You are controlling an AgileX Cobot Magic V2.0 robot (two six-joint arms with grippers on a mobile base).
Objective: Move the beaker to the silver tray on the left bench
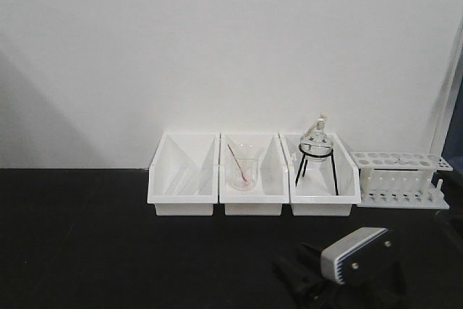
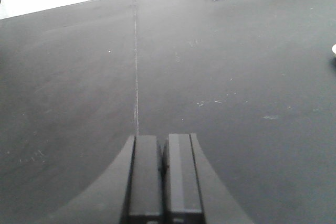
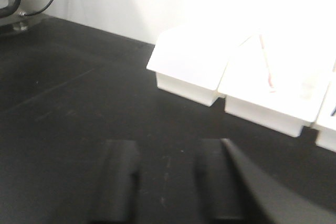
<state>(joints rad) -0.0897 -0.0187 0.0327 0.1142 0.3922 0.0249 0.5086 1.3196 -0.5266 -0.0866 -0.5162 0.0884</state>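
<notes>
Down at the bottom edge of the front view, the right pincer (image 1: 318,287) is mostly cut off and dark against the black bench (image 1: 79,236); only its grey-and-white wrist housing shows clearly. From its own camera the two fingers (image 3: 118,174) stand apart with bare benchtop between them, holding nothing, though they are blurred. The left pincer (image 2: 164,169) shows only in its wrist view, fingers pressed together and empty, over scuffed black counter with a thin pale seam running away ahead of it.

Beyond the right pincer, against the wall, sit three white bins (image 1: 253,175) side by side. The far-left bin looks empty. The middle one holds a clear beaker with a reddish rod (image 1: 244,168); from the right wrist that bin is washed out. The right-hand bin holds a round flask on a black wire stand (image 1: 317,151). Further right is a white tube rack (image 1: 401,179).

Neither the small empty beaker nor the silver tray can be seen in any view.
</notes>
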